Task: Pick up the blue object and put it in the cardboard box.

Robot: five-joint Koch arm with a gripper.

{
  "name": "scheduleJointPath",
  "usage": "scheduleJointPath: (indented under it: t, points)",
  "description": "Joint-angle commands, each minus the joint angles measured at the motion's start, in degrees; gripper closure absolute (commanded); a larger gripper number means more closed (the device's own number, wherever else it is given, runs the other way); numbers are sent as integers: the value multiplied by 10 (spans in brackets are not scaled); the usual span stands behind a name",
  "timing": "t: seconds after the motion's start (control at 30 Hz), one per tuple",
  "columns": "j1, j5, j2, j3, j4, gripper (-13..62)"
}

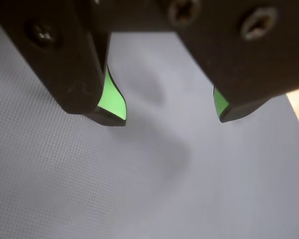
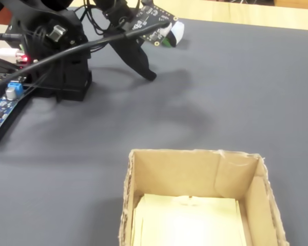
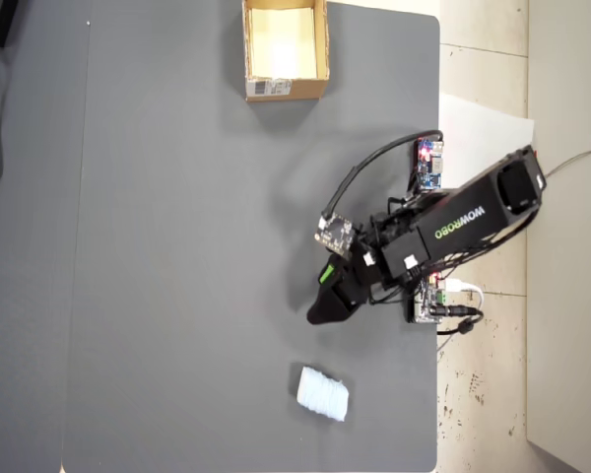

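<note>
Black tool [image 1: 172,117] with green-lined fingertips [image 1: 112,99] hangs with its tips spread wide apart and nothing between them; wrist view shows only bare dark grey mat on the counter [image 1: 89,189] below, so it isn't over its target. Small pale blue-white ribbed spool of yarn lies flat on the mat near the lower edge in overhead view, close to the tool [image 3: 320,313] but apart from it, untouched. Tan cardboard box with square opening [image 3: 320,49] sits at the far top edge, well apart from both, opening up, ready to receive. Wide stance fits an approach phase: the tool likely needs to swing toward the spool before descending. Grasp not yet begun.
</note>
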Motion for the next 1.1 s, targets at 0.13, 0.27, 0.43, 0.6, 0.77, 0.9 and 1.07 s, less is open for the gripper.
scheduleJointPath:
  t: [0.13,0.27,0.43,0.6,0.77,0.9,1.07]
  points:
    - [-48,39,22,-72,61,163]
    - [-75,13,-25,-160,102,163]
    - [-104,-11,-79,-255,164,163]
    - [-167,-24,-154,-367,239,163]
    - [-210,-24,-205,-412,250,163]
    - [-242,-36,-260,-460,255,162]
    - [-264,-42,-301,-492,256,162]
